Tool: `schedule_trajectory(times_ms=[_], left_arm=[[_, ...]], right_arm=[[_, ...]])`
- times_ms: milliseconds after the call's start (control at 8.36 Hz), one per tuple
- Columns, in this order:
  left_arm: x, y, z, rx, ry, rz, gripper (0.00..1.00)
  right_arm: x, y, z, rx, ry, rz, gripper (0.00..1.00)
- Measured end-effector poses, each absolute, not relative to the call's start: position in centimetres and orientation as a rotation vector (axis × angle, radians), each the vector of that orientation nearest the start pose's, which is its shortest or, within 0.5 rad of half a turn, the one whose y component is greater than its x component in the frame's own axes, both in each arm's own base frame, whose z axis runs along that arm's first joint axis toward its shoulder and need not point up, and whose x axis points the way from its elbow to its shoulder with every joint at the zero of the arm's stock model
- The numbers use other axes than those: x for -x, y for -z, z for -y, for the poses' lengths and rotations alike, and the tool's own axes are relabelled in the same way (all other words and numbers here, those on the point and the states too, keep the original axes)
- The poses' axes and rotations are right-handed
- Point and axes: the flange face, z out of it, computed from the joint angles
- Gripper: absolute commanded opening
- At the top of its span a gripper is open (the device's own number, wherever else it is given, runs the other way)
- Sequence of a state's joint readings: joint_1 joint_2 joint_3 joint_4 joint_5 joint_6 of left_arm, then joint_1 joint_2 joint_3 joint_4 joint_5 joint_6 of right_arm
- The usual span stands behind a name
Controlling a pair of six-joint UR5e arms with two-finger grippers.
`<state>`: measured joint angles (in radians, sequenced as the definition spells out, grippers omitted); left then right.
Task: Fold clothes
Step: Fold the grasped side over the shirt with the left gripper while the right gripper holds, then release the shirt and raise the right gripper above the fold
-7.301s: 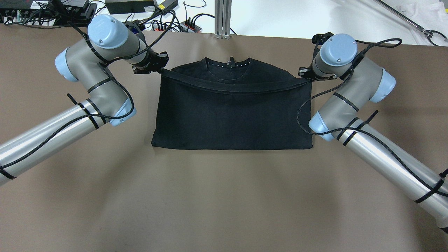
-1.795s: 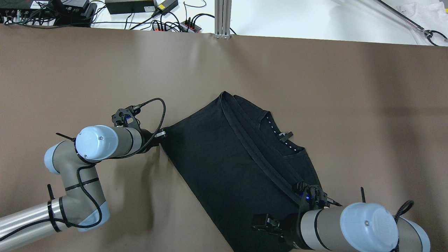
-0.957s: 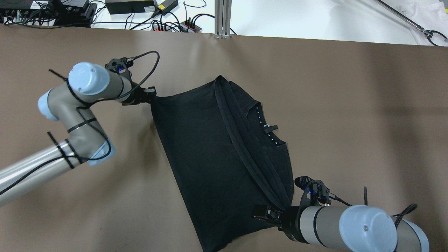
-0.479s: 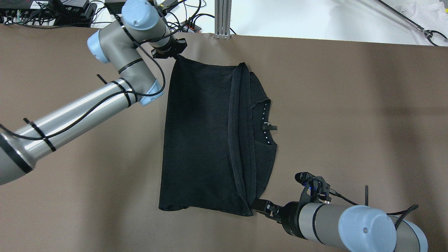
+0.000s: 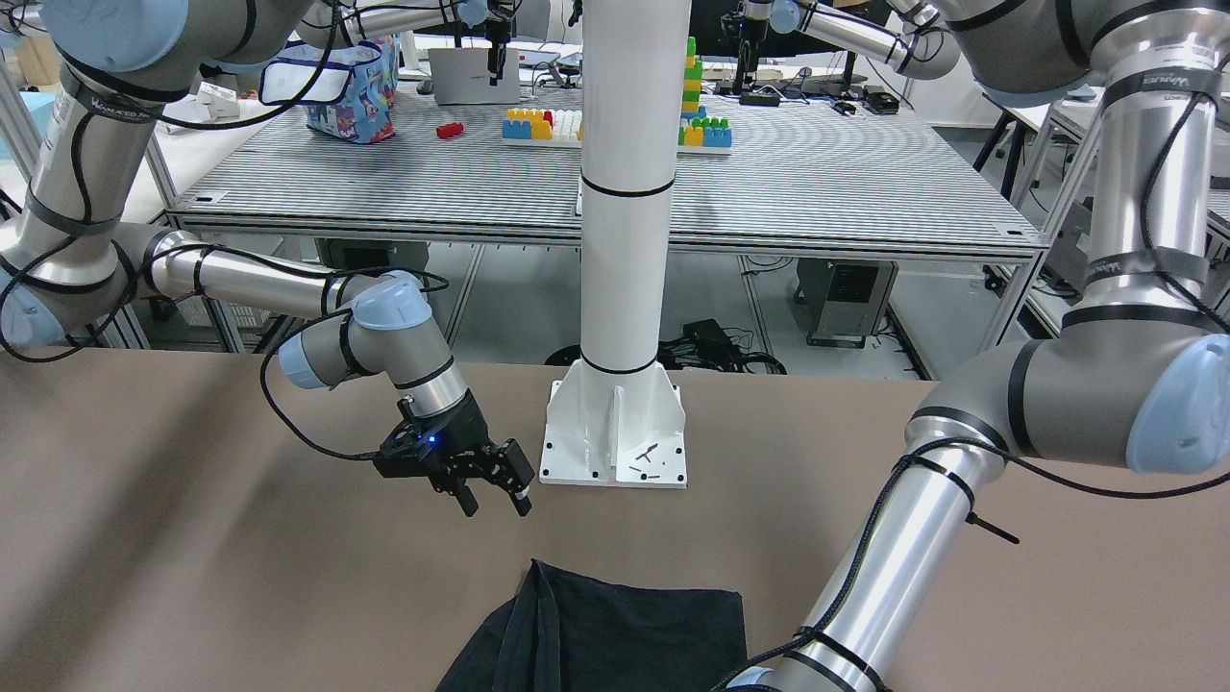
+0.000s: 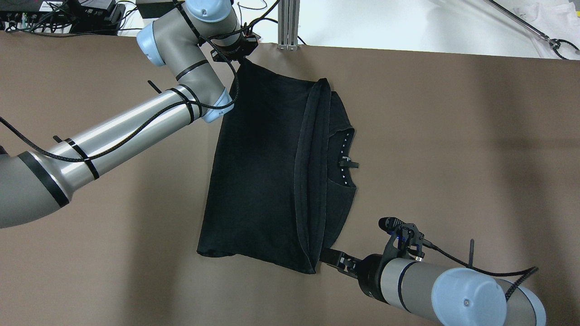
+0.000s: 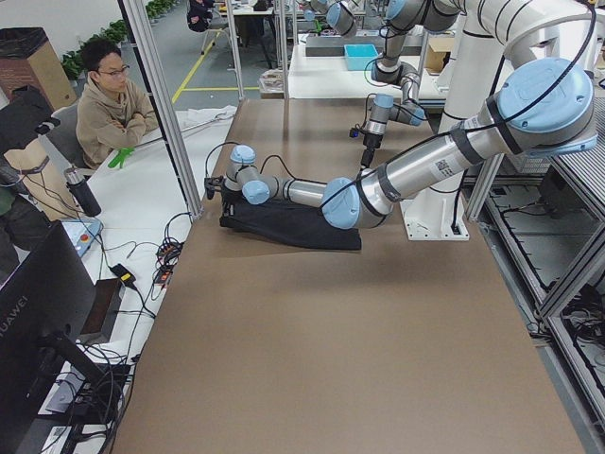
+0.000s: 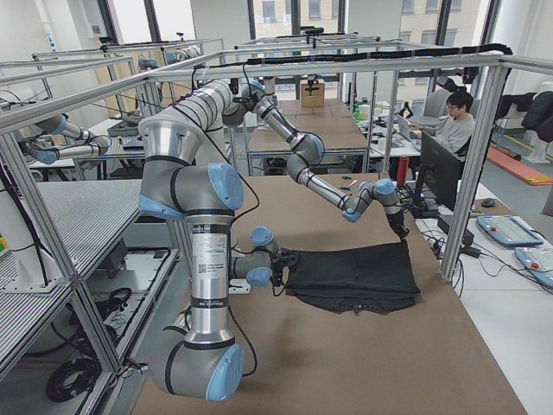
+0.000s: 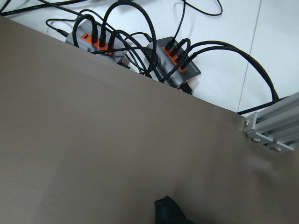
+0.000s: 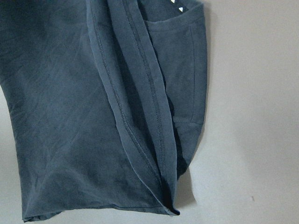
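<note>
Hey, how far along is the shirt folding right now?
Done: the black shirt is folded once, hem lying near the collar. In hand: the left gripper pinches its far corner; the right gripper is open beside the near corner. Left: at least a crosswise fold, probably.

Silver tubular left arm (image 6: pixel 122 129) and right arm (image 5: pixel 240 279), grey joints, pale blue round caps (image 6: pixel 464 301); black braided cables (image 5: pixel 862 548) held by black ties; black right claw (image 5: pixel 495 502) with blue light.
</note>
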<state>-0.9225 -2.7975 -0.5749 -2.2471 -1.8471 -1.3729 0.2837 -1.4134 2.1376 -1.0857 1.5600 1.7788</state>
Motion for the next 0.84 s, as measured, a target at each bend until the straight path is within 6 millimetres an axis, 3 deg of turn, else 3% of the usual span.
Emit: schedule_trajectory(times_ms=[239,359,479,838], left_arm=[[-46.6,-19.4,78.8,-0.287,0.536,-0.936,1.0],[-46.0,-21.0,77.7,-0.296,0.529,-0.95,1.0],[-45.5,-22.5,76.5,-0.303,0.523,-0.96,1.0],[-45.0,-23.8,75.4,-0.3,0.527,-0.971,1.0]], right_arm=[[44.7,-25.5,27.5,-0.112,-0.468,1.221,0.89],[46.3,-25.0,28.1,-0.139,-0.459,1.18,0.65],[48.0,-23.7,28.7,-0.197,-0.397,1.095,0.54],[52.6,-20.9,30.4,-0.371,-0.096,0.825,0.49]])
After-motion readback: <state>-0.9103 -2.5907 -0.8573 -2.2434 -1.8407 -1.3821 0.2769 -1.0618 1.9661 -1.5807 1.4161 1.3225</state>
